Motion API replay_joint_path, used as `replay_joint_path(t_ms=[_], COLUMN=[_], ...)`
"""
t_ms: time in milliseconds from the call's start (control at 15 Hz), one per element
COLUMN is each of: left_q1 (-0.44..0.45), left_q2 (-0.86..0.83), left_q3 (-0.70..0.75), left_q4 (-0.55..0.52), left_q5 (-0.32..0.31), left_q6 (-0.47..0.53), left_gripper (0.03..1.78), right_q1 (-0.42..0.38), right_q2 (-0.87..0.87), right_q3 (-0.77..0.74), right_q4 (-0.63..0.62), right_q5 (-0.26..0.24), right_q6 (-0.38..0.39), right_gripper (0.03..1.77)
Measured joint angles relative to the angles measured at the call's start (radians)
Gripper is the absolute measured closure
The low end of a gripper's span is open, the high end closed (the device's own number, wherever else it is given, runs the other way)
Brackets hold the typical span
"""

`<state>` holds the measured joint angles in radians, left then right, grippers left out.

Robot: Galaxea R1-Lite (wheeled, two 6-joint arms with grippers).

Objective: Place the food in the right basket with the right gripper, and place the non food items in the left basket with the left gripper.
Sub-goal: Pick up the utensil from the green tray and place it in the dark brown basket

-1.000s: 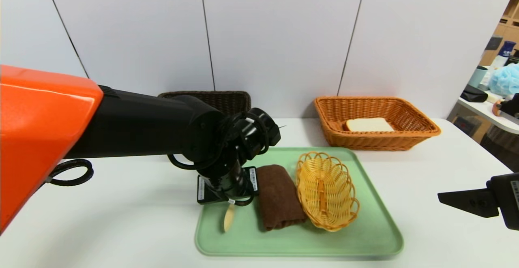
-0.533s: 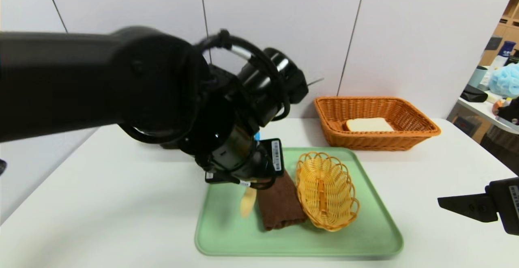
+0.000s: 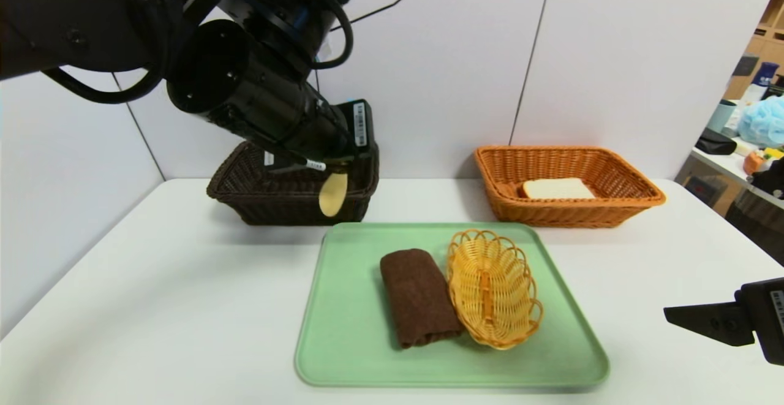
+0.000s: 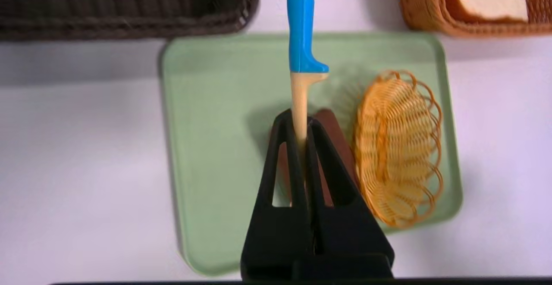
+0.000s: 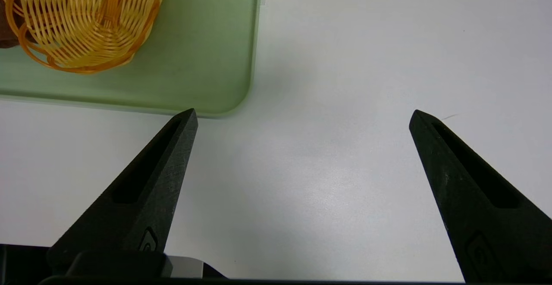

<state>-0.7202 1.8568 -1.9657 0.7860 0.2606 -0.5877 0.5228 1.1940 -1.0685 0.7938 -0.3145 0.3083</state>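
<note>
My left gripper (image 4: 299, 122) is shut on the beige blade of a toy knife (image 4: 300, 39) with a blue handle. In the head view the blade end (image 3: 333, 195) hangs in the air in front of the dark brown left basket (image 3: 269, 200). A folded brown cloth (image 3: 419, 298) and a small yellow wicker basket (image 3: 493, 288) lie on the green tray (image 3: 343, 337). The orange right basket (image 3: 612, 203) holds a bread slice (image 3: 557, 189). My right gripper (image 5: 302, 119) is open and empty, low over the table to the right of the tray.
The white table (image 3: 153, 307) spreads to the left and right of the tray. A wall stands just behind both baskets. Another table with clutter (image 3: 756, 141) is far off to the right.
The left arm has lifted off the tray with the knife and risen nearly straight up, still short of the dark basket. The right arm has stayed put.
</note>
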Motion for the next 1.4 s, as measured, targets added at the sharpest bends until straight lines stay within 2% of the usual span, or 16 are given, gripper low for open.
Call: replay_joint_path(t_ms=[267, 533, 733, 1000, 1400], left_q1=[0.187, 0.320, 0.402, 0.454, 0.471], left_q2=[0.042, 0.149, 0.247, 0.334, 0.387], left_q3=[-0.001, -0.001, -0.001, -0.004, -0.007], left_q4=[-0.133, -0.206, -0.280, -0.399, -0.427], left_q5=[0.001, 0.004, 0.019, 0.051, 0.056], left_q6=[0.093, 0.105, 0.174, 0.282, 0.282], left_gripper=[1.73, 1.73, 1.73, 1.73, 1.73], right_q1=[-0.001, -0.009, -0.027, -0.068, -0.080], right_q2=[0.000, -0.001, -0.001, 0.000, -0.013], right_q3=[-0.010, -0.040, -0.061, -0.083, -0.070], right_q4=[-0.005, -0.005, -0.004, -0.005, -0.004], right_q5=[0.000, -0.001, -0.001, -0.001, 0.000], right_q6=[0.001, 0.001, 0.000, 0.000, 0.000], right_gripper=[0.10, 0.10, 0.10, 0.10, 0.10])
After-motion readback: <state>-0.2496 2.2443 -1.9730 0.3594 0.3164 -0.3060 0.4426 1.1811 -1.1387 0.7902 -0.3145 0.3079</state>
